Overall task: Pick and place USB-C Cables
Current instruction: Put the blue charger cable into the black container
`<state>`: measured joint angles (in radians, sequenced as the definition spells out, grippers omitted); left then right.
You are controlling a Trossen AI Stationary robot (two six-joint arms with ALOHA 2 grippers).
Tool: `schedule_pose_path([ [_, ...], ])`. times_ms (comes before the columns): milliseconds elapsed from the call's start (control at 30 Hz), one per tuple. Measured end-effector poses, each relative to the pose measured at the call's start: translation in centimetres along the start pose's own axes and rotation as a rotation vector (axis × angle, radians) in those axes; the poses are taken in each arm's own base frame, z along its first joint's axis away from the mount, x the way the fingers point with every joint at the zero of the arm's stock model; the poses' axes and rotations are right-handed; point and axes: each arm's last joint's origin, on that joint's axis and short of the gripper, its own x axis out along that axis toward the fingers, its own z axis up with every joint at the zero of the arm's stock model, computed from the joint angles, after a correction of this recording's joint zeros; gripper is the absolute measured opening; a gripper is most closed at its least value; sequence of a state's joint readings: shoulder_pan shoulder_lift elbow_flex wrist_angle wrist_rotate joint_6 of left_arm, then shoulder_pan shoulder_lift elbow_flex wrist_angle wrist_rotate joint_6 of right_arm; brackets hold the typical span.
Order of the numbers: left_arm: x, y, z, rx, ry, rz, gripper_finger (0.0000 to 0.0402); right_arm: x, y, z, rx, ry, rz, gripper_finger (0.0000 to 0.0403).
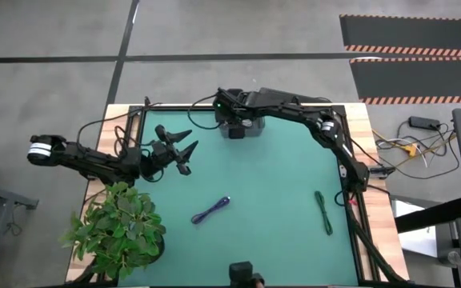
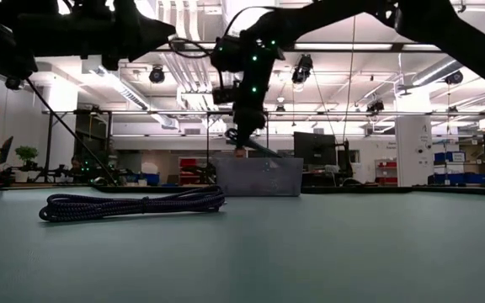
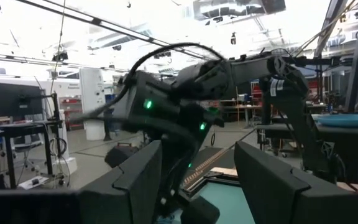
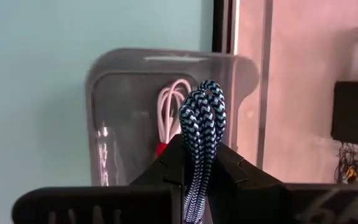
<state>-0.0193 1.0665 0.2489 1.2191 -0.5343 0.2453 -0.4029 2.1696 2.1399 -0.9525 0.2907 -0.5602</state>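
Note:
My right gripper hangs over the grey tray at the table's far edge, shut on the blue braided cable bundle. The white cable with red lies inside the tray. On the green mat, the purple cable lies flat near the middle and shows close up in the low view. Toward the right edge lies the dark green cable. My left gripper is open, raised over the mat's left part, touching nothing. My right gripper pinches the blue bundle between its two fingers, several strands together, a little below its looped end. The fingers point down from above. The looped end sticks out past the fingertips above the tray's opening, lifted clear of the table.
A potted plant stands at the near left corner. A camera mount sits at the near edge. Raised rails frame the mat. Loose wires lie off the table on the right. Open mat lies between the purple and green cables.

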Motion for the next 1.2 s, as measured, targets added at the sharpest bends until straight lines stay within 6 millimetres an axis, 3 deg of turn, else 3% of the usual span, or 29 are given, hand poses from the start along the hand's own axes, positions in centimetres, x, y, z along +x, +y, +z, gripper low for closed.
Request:
schedule_pose_path([
  [233, -0.2, 0.1, -0.3, 0.011, 0.013, -0.001, 0.0187, 1.1, -0.5, -0.2, 0.032, 0.000, -0.006, 0.0023],
  [633, -1.0, 0.6, -1.0, 0.028, 0.046, 0.071, 0.0187, 4.6, -0.2, -0.8, 0.008, 0.043, 0.019, 0.0023],
  [1200, -1.1, 0.7, -0.8, 0.089, 0.030, 0.081, 0.0187, 4.9, 0.0, -1.0, 0.007, 0.060, 0.030, 0.0034],
])
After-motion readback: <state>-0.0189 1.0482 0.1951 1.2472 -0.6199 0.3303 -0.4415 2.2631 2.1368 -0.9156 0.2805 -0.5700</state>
